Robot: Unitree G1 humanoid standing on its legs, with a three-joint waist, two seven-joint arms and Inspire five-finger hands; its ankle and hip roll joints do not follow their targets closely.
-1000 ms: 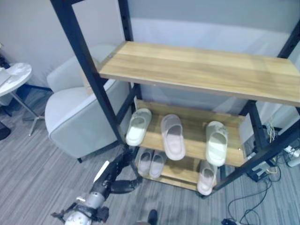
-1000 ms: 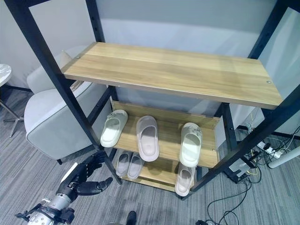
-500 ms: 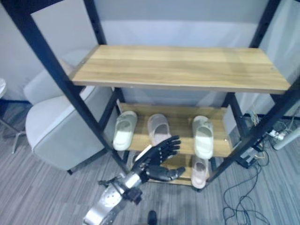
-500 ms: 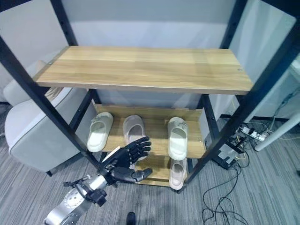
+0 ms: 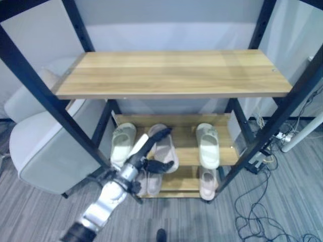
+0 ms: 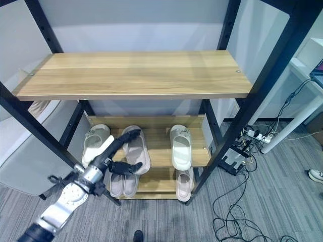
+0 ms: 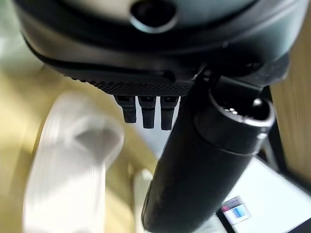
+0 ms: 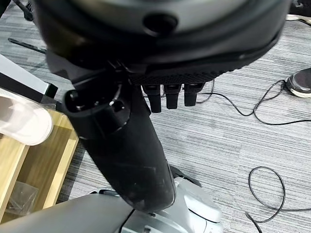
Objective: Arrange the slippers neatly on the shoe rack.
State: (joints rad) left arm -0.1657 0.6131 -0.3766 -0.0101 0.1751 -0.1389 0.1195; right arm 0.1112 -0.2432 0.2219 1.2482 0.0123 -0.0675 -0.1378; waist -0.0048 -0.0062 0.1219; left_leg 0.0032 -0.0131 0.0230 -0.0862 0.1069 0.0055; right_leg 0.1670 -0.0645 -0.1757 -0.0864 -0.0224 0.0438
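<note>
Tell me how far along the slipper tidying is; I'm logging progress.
All visible slippers already sit on the wooden shoe rack. The left hand, fingers open, reaches over the pale pink slipper on the middle shelf, which lies angled. Still left: pairing it with the matching pink slipper on the bottom shelf.

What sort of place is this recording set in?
Probably an office or lab corner: grey carpet floor, a metal-and-wood shoe rack holding slippers, a grey armchair, and a white desk's leg.
</note>
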